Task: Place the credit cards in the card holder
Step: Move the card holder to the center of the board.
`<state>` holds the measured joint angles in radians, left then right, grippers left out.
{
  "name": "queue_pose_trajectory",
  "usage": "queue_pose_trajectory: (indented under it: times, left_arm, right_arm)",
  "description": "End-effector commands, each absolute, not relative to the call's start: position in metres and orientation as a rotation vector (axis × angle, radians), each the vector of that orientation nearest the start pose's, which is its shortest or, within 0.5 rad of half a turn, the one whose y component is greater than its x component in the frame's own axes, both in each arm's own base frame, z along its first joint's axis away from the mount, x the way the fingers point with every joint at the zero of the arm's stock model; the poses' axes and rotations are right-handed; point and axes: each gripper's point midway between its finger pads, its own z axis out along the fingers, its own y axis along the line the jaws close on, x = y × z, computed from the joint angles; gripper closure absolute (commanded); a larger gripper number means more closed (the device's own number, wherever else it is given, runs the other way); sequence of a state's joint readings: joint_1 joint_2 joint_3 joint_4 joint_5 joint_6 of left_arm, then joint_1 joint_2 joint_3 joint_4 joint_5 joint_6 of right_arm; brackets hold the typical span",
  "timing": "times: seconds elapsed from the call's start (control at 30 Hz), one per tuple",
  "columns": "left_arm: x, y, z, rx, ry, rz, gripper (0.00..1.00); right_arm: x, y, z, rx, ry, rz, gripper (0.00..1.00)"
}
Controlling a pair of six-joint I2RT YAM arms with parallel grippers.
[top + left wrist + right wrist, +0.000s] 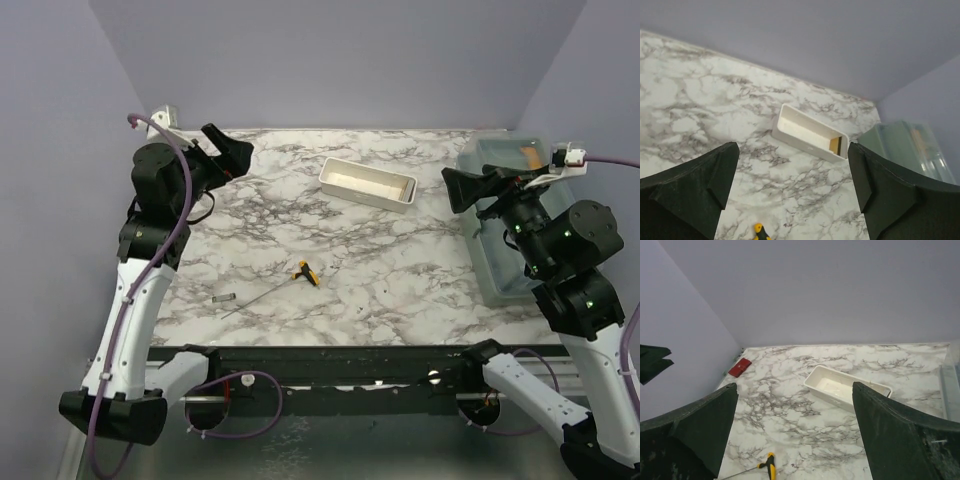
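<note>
Red card holder (740,367) flat by far-left wall, long axis diagonal — left tool (792,170), right tool (795,410) spread wide, empty.

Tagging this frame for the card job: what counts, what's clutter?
Job:
red wallet, by the table's far left corner
tan card, standing in one end of the white tray
(no blue card in sight)

Just lying about:
the white tray itself
yellow-handled tool, mid-table
clear bin, right side
small grey bit, near the tool's tip
</note>
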<state>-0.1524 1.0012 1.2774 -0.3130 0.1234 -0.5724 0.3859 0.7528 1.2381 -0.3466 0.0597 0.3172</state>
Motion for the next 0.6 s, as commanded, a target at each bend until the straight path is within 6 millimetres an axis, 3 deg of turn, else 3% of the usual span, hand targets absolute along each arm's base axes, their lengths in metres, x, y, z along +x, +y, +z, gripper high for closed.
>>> queue_pose_trajectory:
  times: [0.0,0.17,0.37,0.5,0.57]
  left_arm:
    - [0.356,-0.078,0.338,-0.429,1.836,-0.533,0.01]
    - [0.381,-0.039,0.268,-0.695,1.942,-0.365,0.01]
    - [0.397,0.020,0.192,-1.052,1.980,-0.362,0.01]
    - [0.402,0.056,0.157,-1.329,1.877,-0.409,0.01]
    - [0.410,0.058,0.150,-1.397,1.810,-0.495,0.01]
  right_arm:
    - [0.254,0.101,0.435,0.013,1.516,0.502,0.00]
    - [0.252,0.115,0.421,-0.089,1.552,0.529,0.00]
    - [0.254,0.131,0.398,-0.129,1.623,0.596,0.00]
    - [0.255,0.138,0.387,-0.142,1.653,0.627,0.00]
    - [0.254,0.139,0.387,-0.141,1.646,0.639,0.00]
